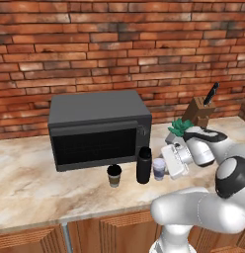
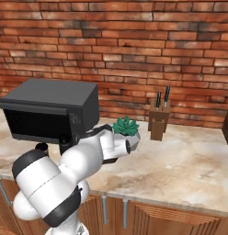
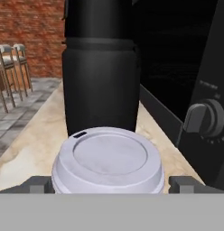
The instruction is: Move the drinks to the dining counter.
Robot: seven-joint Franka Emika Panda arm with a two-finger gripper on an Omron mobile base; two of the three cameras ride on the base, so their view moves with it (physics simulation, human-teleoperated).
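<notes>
White cup [image 3: 108, 159] between wide-open fingers [image 3: 38, 184], untouched, black bottle [image 3: 101, 85] just behind.

On the counter [image 1: 35, 163] in front of me I count three drinks: one black bottle [image 1: 143, 165], one dark coffee cup [image 1: 114, 176] and one white cup [image 1: 159, 169]. I count one microwave [image 1: 97, 128], one knife block [image 2: 159, 120] holding two knives, and one green plant [image 2: 126, 126]. Off the counter's far end I see two stools [image 3: 12, 67].
</notes>
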